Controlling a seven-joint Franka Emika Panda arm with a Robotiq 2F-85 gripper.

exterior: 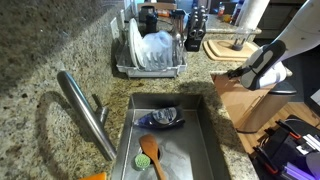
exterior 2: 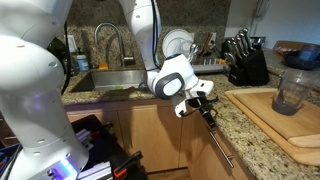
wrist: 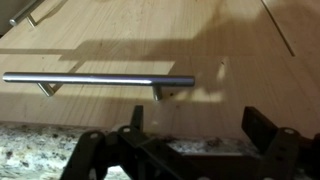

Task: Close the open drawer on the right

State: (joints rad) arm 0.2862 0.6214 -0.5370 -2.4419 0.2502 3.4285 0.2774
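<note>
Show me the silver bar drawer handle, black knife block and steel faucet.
Silver bar drawer handle (wrist: 100, 78): wrist view, middle.
Black knife block (exterior 2: 250, 70): in an exterior view, front face.
Steel faucet (exterior: 85, 115): in an exterior view, spout.

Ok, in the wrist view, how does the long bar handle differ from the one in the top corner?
The long bar handle lies level and whole, both posts showing; the corner handle slants and is cut off by the frame edge. The long bar handle sits just ahead of the open gripper; the corner handle lies farther off. Both are metal bars on pale wood.

Claw (wrist: 196, 115) base cut off at bottom edge.
</note>
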